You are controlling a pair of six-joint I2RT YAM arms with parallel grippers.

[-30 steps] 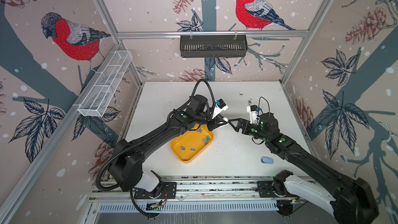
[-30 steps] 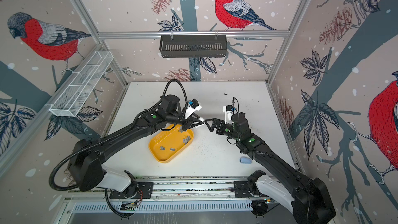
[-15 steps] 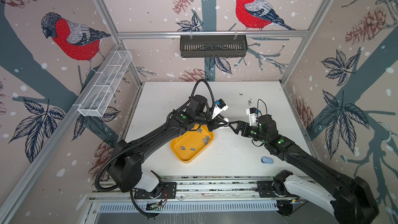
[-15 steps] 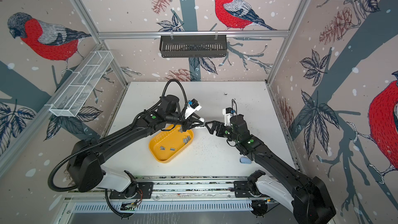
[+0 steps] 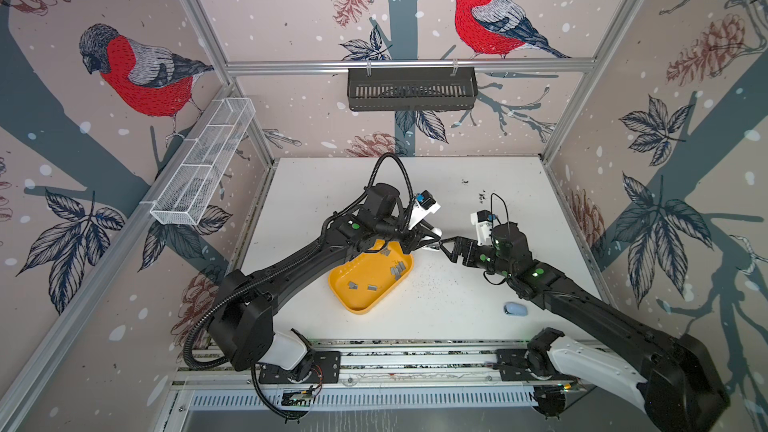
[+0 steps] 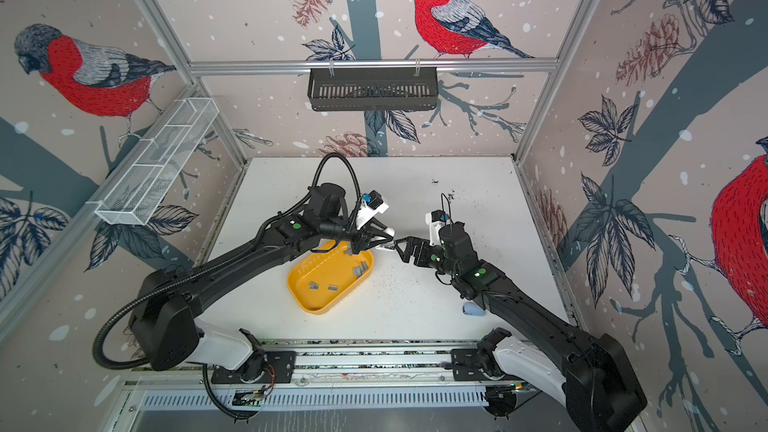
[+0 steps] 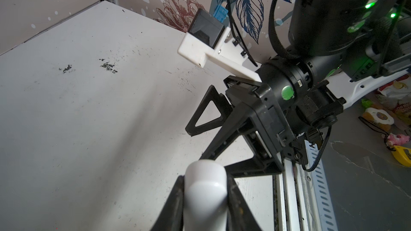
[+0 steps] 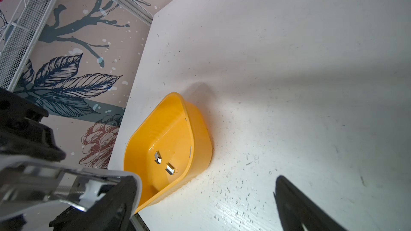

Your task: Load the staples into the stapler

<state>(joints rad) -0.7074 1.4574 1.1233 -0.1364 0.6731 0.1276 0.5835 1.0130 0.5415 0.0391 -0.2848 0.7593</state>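
Observation:
My left gripper (image 5: 424, 241) (image 6: 373, 241) is shut on the white stapler (image 5: 432, 229) (image 6: 387, 231) and holds it above the far corner of the yellow tray (image 5: 361, 305) (image 6: 320, 305). In the left wrist view the stapler's rounded white body (image 7: 205, 196) sits between the two black fingers of the left gripper (image 7: 205, 176). The right gripper (image 5: 444, 248) (image 6: 400, 247) (image 8: 204, 180) is open, facing the stapler's open end (image 8: 55, 187); one finger (image 8: 111, 205) overlaps it, and I cannot tell whether they touch. Several grey staples (image 5: 397, 270) (image 6: 360, 270) (image 8: 170, 168) lie in the tray.
A small pale blue object (image 5: 515, 308) (image 6: 473, 308) lies on the white table (image 5: 332, 184) beside the right arm. A black basket (image 5: 411, 89) hangs on the back wall, a white wire rack (image 5: 203, 160) on the left wall. Dark specks dot the table.
The right arm has moved down a little, its open gripper still at the stapler's end. The left arm and the stapler have stayed where they were.

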